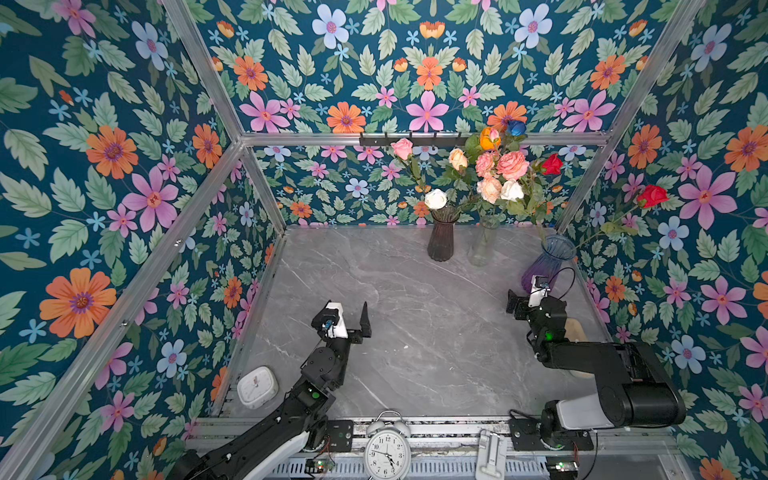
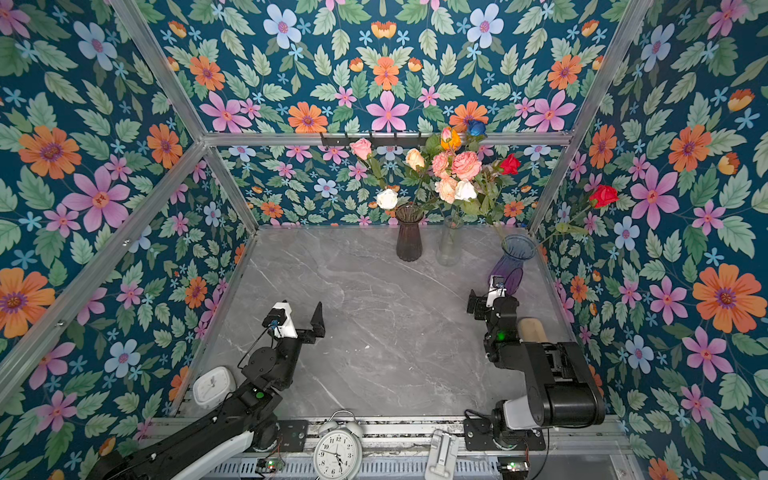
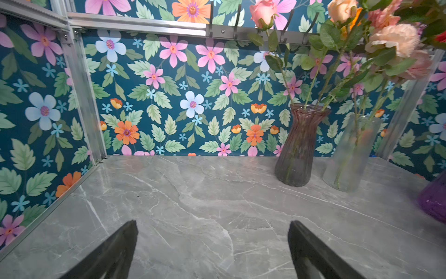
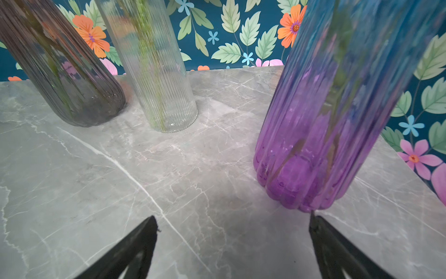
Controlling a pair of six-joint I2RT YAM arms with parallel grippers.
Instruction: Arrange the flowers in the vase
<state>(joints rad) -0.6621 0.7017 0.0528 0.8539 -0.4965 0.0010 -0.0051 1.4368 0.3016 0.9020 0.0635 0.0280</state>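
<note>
Three vases stand along the back of the grey marble table: a dark ribbed vase, a clear ribbed vase and a blue-to-purple vase. The flowers stand in all three, and a red rose leans right out of the blue-purple one. My left gripper is open and empty over the front left. Open and empty too, my right gripper sits just before the blue-purple vase's base.
A white square clock lies at the front left. At the front edge stand a twin-bell alarm clock and a white stand. A hook rail runs along the back wall. A beige object sits behind my right arm.
</note>
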